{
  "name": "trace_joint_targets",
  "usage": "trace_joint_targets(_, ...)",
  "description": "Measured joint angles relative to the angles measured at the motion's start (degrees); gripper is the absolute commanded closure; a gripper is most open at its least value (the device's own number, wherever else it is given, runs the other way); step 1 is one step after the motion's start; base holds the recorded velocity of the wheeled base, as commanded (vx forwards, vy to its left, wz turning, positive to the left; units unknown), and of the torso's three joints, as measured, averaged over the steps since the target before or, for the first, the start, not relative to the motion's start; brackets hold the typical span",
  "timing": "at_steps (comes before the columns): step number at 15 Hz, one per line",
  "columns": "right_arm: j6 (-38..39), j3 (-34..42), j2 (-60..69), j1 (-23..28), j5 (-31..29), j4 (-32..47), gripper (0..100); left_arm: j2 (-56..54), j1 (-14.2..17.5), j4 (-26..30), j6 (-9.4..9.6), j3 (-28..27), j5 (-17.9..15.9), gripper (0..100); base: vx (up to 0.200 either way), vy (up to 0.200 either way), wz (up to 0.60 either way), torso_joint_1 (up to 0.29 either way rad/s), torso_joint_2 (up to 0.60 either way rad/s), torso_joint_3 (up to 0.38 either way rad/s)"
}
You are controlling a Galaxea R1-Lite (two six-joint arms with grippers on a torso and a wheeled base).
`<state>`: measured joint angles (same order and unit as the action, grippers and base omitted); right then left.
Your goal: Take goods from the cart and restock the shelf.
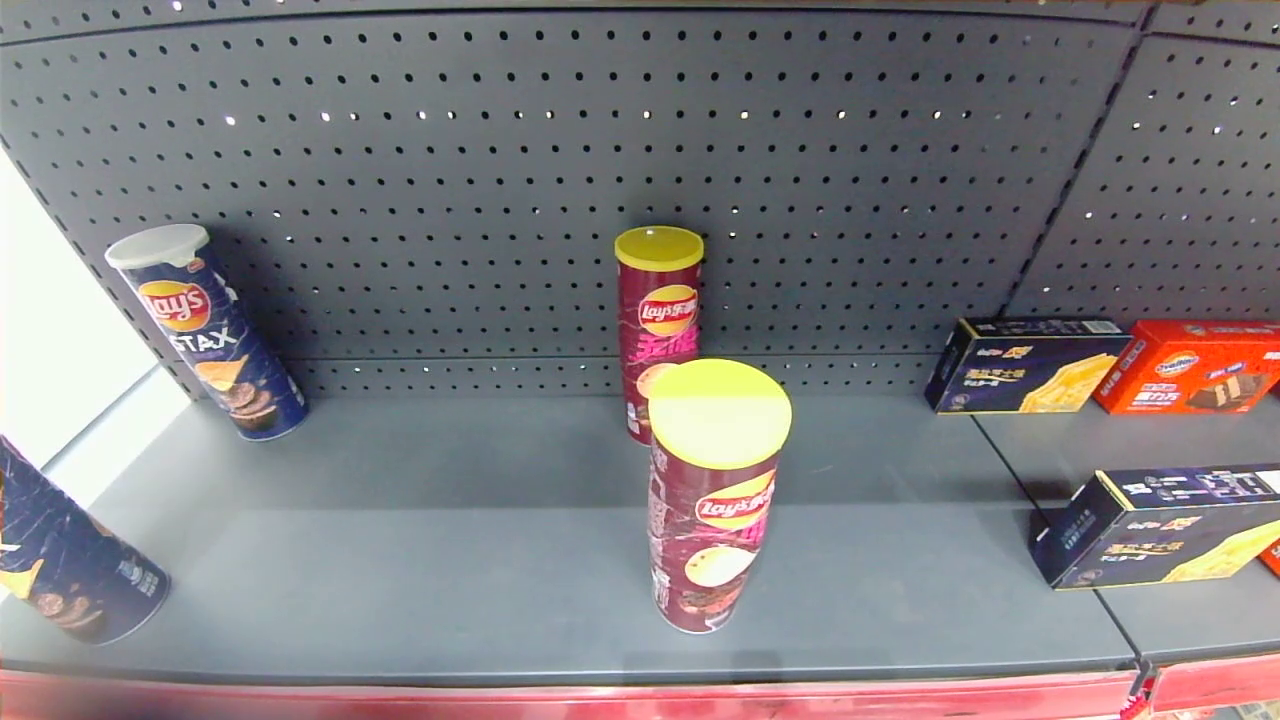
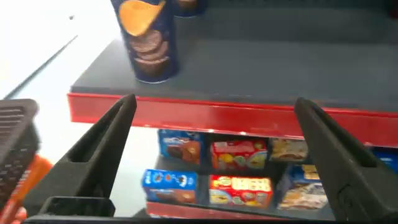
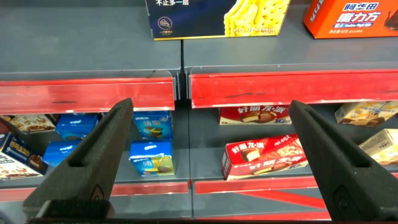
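On the grey shelf [image 1: 420, 540] two maroon chip cans with yellow lids stand upright: one near the front [image 1: 712, 497], one at the back [image 1: 657, 325]. Two dark blue chip cans stand at the left, one at the back [image 1: 210, 333] and one at the front edge [image 1: 60, 560], which is also the blue can [image 2: 147, 40] in the left wrist view. My left gripper [image 2: 214, 158] is open and empty, below and in front of the shelf's red front edge [image 2: 205, 115]. My right gripper [image 3: 214, 158] is open and empty too, in front of the red edge [image 3: 280, 90].
Flat snack boxes lie on the right shelf section: a dark blue one [image 1: 1020, 365], an orange one [image 1: 1190, 365] and another dark blue one [image 1: 1150, 525] nearer the front. Lower shelves hold blue boxes [image 3: 152, 155] and red boxes [image 3: 264, 155]. A dark basket [image 2: 15, 137] sits beside the left gripper.
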<state>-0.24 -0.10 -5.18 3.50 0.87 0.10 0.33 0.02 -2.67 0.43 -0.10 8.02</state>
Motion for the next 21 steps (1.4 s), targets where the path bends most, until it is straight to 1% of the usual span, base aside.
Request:
trace_joint_targets(2, 0.0, 0.0, 0.0, 0.0, 0.0, 0.0, 0, -0.26, 0.02, 2.38, -0.59, 0.0, -4.06, 0, 0.0, 0.0, 0.0, 0.0, 0.0, 0.0)
trace_joint_targets(3, 0.0, 0.0, 0.0, 0.05, 0.0, 0.0, 0, -0.33, 0.07, 2.6, -1.08, 0.0, -3.43, 0, 0.0, 0.0, 0.0, 0.0, 0.0, 0.0)
trace_joint_targets(4, 0.02, 0.0, 0.0, 0.05, 0.0, 0.0, 0, -0.33, 0.07, 2.56, -1.97, 0.0, -2.23, 0, 0.0, 0.0, 0.0, 0.0, 0.0, 0.0)
trace_joint_targets(6, 0.0, 0.0, 0.0, 0.02, 0.0, 0.0, 0, 0.0, 0.27, 2.57, -2.19, -0.09, -1.57, 0, 0.0, 0.0, 0.0, 0.0, 0.0, 0.0)
trace_joint_targets(7, 0.0, 0.0, 0.0, 0.0, -0.02, -0.02, 0, 0.3, 0.38, 2.56, -2.04, -0.11, -1.76, 0, 0.0, 0.0, 0.0, 0.0, 0.0, 0.0)
trace_joint_targets(9, -0.05, 0.0, 0.0, 0.0, 0.04, 0.01, 0, 0.35, -0.02, 2.38, -1.44, -0.06, -4.33, 0, 0.0, 0.0, 0.0, 0.0, 0.0, 0.0)
trace_joint_targets(10, -0.18, 0.0, -0.05, -0.22, 0.17, 0.04, 0, 0.29, -0.05, 2.38, -1.4, -0.04, -4.58, 0, 0.0, 0.0, 0.0, 0.0, 0.0, 0.0)
trace_joint_targets(12, -1.37, -0.01, 0.11, -2.27, -0.46, 0.01, 0, 0.22, -0.1, 2.43, -1.22, -0.01, -4.69, 0, 0.0, 0.0, 0.0, 0.0, 0.0, 0.0)
trace_joint_targets(13, -1.78, -0.21, 0.26, -2.07, -0.6, 0.0, 0, 0.2, -0.1, 2.43, -1.22, 0.0, -4.69, 0, 0.0, 0.0, 0.0, 0.0, 0.0, 0.0)
trace_joint_targets(16, -1.69, -6.9, -2.86, -1.57, 1.05, -0.67, 0, 0.2, -0.13, 2.43, -1.21, 0.0, -5.07, 0, 0.0, 0.0, 0.0, 0.0, 0.0, 0.0)
trace_joint_targets(21, -3.47, -25.06, -24.47, -4.01, 11.14, -3.21, 0, 0.2, -0.12, 2.43, -1.33, -0.06, -5.13, 0, 0.0, 0.0, 0.0, 0.0, 0.0, 0.0)
